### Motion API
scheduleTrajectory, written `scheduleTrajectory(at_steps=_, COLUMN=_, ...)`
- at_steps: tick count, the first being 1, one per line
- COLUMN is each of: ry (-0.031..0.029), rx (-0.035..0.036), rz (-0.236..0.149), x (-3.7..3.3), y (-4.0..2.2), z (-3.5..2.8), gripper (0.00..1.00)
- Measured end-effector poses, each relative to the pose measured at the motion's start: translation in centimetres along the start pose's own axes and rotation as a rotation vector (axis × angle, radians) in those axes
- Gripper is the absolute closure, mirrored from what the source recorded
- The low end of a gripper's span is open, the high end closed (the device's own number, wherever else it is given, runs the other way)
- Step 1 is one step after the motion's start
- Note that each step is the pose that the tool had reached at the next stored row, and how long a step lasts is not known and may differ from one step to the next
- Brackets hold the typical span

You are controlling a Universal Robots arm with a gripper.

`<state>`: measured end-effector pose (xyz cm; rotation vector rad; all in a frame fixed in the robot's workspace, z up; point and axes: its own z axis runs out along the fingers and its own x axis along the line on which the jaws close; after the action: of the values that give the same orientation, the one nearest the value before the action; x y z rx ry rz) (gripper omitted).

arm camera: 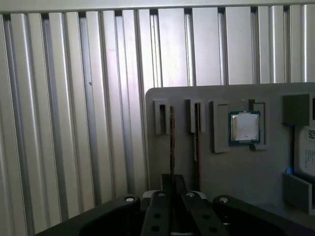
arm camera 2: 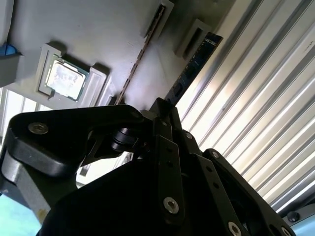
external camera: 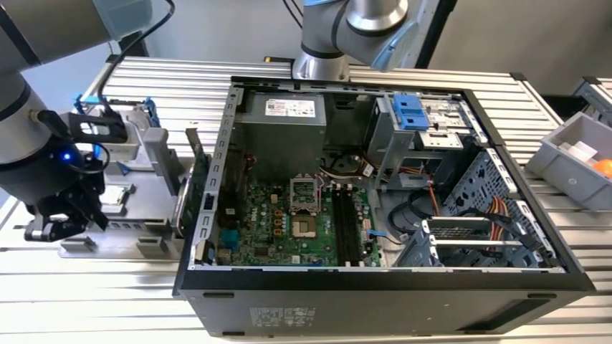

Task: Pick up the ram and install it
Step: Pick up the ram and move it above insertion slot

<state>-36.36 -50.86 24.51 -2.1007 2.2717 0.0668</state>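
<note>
The ram [arm camera: 172, 142] is a thin dark stick held on edge above a grey fixture plate [arm camera: 236, 172]. In both wrist views my gripper [arm camera: 172, 183] is shut on its near end, and the dark bluish board [arm camera 2: 194, 64] runs out from between the fingers [arm camera 2: 165, 110]. In the exterior view my gripper [external camera: 48, 228] hangs over the fixture plate [external camera: 143, 215] on that view's left, outside the open computer case [external camera: 383, 290]. The long black memory slots [external camera: 345, 222] lie on the green motherboard inside the case.
A second thin stick [arm camera: 197, 142] stands in the fixture beside the held one, with a square processor [arm camera: 244, 127] further along. A green card [external camera: 196, 179] leans by the case wall. A second arm's base [external camera: 330, 43] stands behind the case, and a grey bin [external camera: 574, 165] sits on the exterior view's right.
</note>
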Motion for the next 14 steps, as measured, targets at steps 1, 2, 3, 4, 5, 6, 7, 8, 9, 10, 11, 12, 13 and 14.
scheduleTrajectory(at_steps=1, ry=-0.0001, rx=0.0001, rz=0.000, x=-0.01, y=0.00, z=-0.10, gripper=1.00)
scheduleTrajectory(at_steps=2, ry=0.0000, rx=0.0000, rz=0.000, x=-0.02, y=0.00, z=-0.23, gripper=1.00)
scheduleTrajectory(at_steps=3, ry=-0.0002, rx=0.0001, rz=0.000, x=-0.02, y=0.00, z=-0.34, gripper=1.00)
scheduleTrajectory(at_steps=4, ry=-0.0001, rx=0.0001, rz=0.000, x=-0.04, y=0.00, z=-0.53, gripper=1.00)
scheduleTrajectory(at_steps=5, ry=-0.0001, rx=0.0001, rz=0.000, x=-0.05, y=0.00, z=-0.70, gripper=1.00)
scheduleTrajectory(at_steps=6, ry=-0.0001, rx=0.0001, rz=0.000, x=-0.06, y=0.00, z=-0.84, gripper=1.00)
scheduleTrajectory(at_steps=7, ry=-0.0001, rx=0.0001, rz=0.000, x=-0.06, y=0.00, z=-0.95, gripper=1.00)
scheduleTrajectory(at_steps=8, ry=-0.0001, rx=0.0001, rz=0.000, x=-0.07, y=0.00, z=-1.06, gripper=1.00)
scheduleTrajectory(at_steps=9, ry=-0.0001, rx=0.0001, rz=0.000, x=-0.08, y=0.00, z=-1.15, gripper=1.00)
scheduleTrajectory(at_steps=10, ry=0.0000, rx=0.0000, rz=0.000, x=-0.08, y=0.00, z=-1.26, gripper=1.00)
scheduleTrajectory(at_steps=11, ry=-0.0001, rx=0.0001, rz=0.000, x=-0.09, y=0.00, z=-1.36, gripper=1.00)
scheduleTrajectory(at_steps=12, ry=-0.0001, rx=0.0001, rz=0.000, x=-0.09, y=0.00, z=-1.45, gripper=1.00)
scheduleTrajectory(at_steps=13, ry=0.0001, rx=0.0000, rz=0.000, x=-0.10, y=0.00, z=-1.55, gripper=1.00)
scheduleTrajectory(at_steps=14, ry=-0.0002, rx=0.0002, rz=0.000, x=-0.11, y=0.00, z=-1.63, gripper=1.00)
